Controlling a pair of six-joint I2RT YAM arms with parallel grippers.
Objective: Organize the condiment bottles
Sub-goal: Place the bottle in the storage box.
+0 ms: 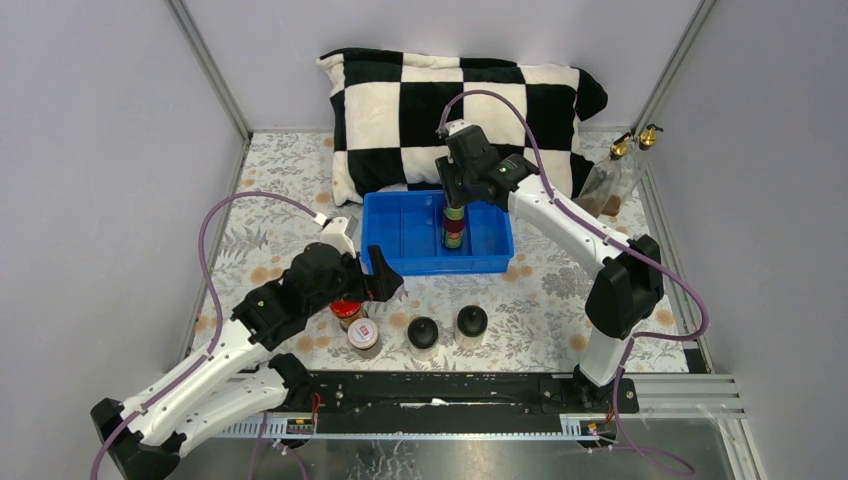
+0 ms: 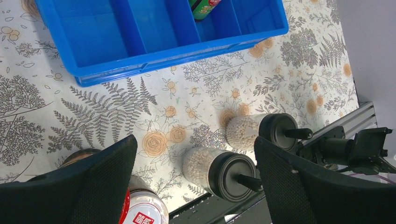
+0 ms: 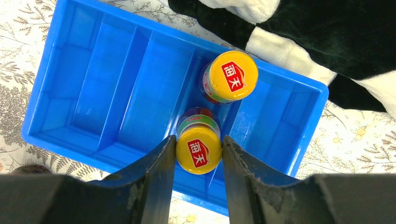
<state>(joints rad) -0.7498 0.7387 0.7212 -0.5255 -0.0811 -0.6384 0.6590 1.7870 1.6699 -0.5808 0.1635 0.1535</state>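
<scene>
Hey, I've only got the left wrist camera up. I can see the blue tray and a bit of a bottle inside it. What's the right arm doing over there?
Observer: The right fingers are shut on the yellow cap of a sauce bottle, held upright inside the tray.
Operator: Anything else in the tray?
Observer: Yes, a second yellow-capped bottle stands just beyond it, nearer the tray's far wall.
Operator: And the tall glass bottles?
Observer: Two gold-spouted glass bottles are outside the tray, at the far right edge of the table beside the checkered pillow.
</scene>
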